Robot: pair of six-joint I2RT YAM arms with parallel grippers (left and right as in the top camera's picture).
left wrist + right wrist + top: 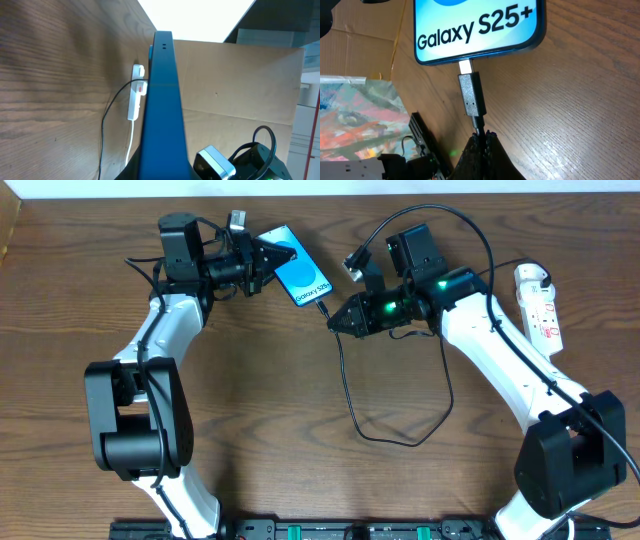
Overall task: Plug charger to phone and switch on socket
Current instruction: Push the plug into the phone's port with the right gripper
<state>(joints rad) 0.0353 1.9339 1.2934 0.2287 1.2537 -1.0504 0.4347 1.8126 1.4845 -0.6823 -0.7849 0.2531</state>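
The phone (301, 274), with a bright blue screen and "Galaxy S25+" text (477, 27), is held up above the table. My left gripper (268, 260) is shut on its far end; in the left wrist view the phone shows edge-on (161, 110). My right gripper (336, 321) is shut on the black charger cable (481, 137) just behind its plug tip (471, 97). The tip sits at the phone's port. The cable (352, 410) loops over the table toward the white socket strip (540, 305) at the right, which also shows in the left wrist view (135, 92).
The strip's white cord (131, 137) runs along the table. Cardboard (235, 85) stands beyond the table's edge. A cardboard box corner (8, 225) is at the far left.
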